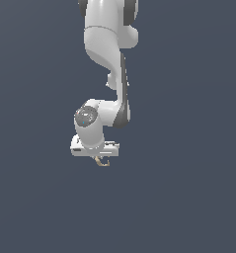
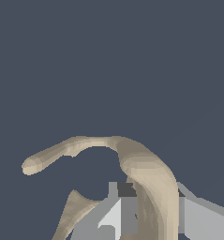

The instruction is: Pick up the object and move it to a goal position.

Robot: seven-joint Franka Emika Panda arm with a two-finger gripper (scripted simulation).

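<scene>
The object (image 1: 103, 161) is a tiny tan curved piece with hooked prongs. In the exterior view it hangs just below my white gripper (image 1: 100, 157). In the wrist view the object (image 2: 146, 173) is in the lower half, its curved arm running between my grey fingers (image 2: 108, 218), which are shut on it. One prong (image 2: 38, 161) sticks out sideways from the grip. The gripper hangs from the white arm (image 1: 107, 54) that comes down from the top of the exterior view.
A plain dark blue-grey surface (image 1: 188, 197) fills the whole background in both views. No other objects, containers or edges show.
</scene>
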